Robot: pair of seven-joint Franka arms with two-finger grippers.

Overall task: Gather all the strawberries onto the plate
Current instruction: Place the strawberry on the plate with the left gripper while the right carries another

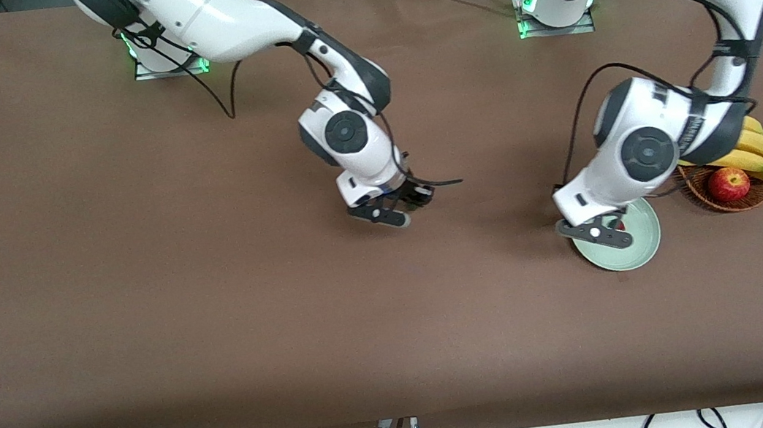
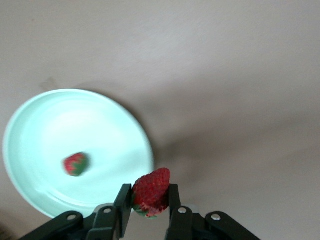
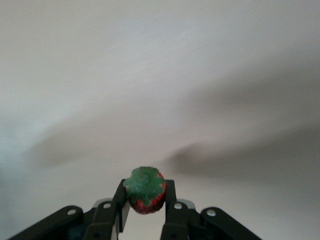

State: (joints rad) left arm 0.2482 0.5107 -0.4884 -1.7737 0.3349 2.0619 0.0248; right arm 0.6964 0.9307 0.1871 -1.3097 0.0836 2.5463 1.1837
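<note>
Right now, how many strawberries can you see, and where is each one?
3. One strawberry lies in the plate. The left gripper holds a second over the plate's rim. The right gripper holds the third over the bare mid-table.

Even overhead light; soft arm shadows on the brown table (image 1: 139,275). Both wrist views hazy, washed-out, backgrounds blurred.

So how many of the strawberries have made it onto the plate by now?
One strawberry already lies in the mint-green plate. The left gripper grips a second strawberry at the plate's rim, not yet released. The right gripper holds a third strawberry above bare table toward the middle; it must still be carried over and dropped.
</note>
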